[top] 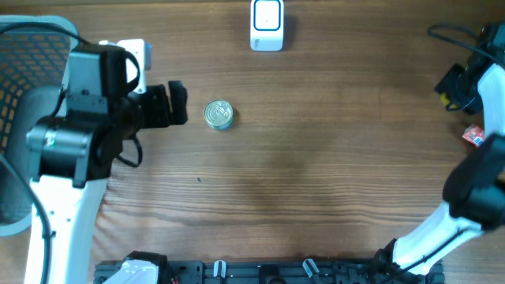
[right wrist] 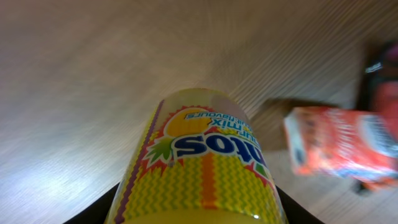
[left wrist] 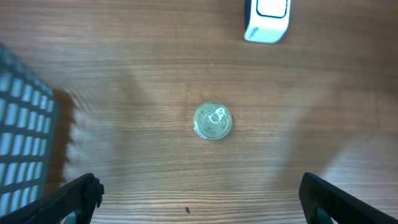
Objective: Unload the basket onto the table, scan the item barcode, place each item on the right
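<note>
On my right wrist feed I read, upside down on the yellow container [right wrist: 202,180], large "ntos" and smaller "mix"; the red pack's [right wrist: 339,146] print is blurred.

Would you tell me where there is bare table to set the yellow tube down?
Bare for the yellow tube: the table's middle, from the tin can to the red packet, in front of the scanner. Crowded: the left, around the open left gripper, and the right edge.
</note>
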Tool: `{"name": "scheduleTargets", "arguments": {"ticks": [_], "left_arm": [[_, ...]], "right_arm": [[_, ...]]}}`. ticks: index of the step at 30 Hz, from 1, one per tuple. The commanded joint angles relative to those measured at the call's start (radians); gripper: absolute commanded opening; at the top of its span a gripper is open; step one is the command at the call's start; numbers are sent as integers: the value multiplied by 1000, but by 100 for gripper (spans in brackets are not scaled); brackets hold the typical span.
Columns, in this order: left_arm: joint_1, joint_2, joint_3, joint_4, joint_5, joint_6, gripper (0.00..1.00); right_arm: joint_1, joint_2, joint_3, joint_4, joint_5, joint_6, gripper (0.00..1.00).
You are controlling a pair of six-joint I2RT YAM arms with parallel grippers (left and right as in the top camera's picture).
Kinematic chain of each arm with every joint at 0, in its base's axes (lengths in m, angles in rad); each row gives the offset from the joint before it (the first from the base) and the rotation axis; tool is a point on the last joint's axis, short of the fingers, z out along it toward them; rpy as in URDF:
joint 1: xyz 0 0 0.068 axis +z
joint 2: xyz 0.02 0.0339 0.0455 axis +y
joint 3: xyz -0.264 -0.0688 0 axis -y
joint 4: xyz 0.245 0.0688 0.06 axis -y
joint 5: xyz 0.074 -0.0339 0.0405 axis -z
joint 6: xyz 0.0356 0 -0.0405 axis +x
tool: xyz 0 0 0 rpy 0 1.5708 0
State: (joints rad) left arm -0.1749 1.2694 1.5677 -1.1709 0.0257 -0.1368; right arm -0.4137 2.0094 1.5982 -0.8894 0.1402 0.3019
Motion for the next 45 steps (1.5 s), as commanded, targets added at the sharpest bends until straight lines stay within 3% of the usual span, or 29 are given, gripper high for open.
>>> {"name": "scheduleTargets", "arguments": {"ticks": [1, 3, 7, 9, 14, 18, 26, 32, 36, 39, 41, 45], "left_arm": [[-40, 41, 1, 26, 26, -5, 100], [-65, 71, 1, 55, 26, -6, 100], [-93, 158, 1, 59, 29, -5, 100], [-93, 202, 1, 45, 30, 3, 100], [-93, 281, 1, 43, 146, 267, 100], [-89, 317, 1, 41, 137, 447, 100], [-75, 546, 1, 42, 119, 595, 100], [-77, 703, 1, 90, 119, 605, 100], [-76, 713, 3, 99, 120, 563, 100], [-42, 620, 3, 101, 130, 474, 100], [8, 515, 3, 101, 215, 467, 100], [97, 302, 3, 79, 339, 469, 100]], "right_arm": [[-29, 130, -3, 24, -52, 15, 56], [-43, 176, -3, 24, -52, 15, 57], [-80, 189, 4, 15, -53, 14, 76], [-93, 187, 5, 5, -61, 10, 100], [-97, 143, 28, -28, -181, -68, 100], [-94, 16, 102, -100, -238, -68, 100], [-28, -348, 104, -121, -272, -78, 100], [39, -443, 104, -165, -273, -64, 100], [116, -443, 98, -188, -338, -63, 100], [257, -436, 95, -190, -300, -63, 100], [353, -432, 95, -164, -307, -47, 100], [523, -383, 89, -48, -383, 199, 100]]}}
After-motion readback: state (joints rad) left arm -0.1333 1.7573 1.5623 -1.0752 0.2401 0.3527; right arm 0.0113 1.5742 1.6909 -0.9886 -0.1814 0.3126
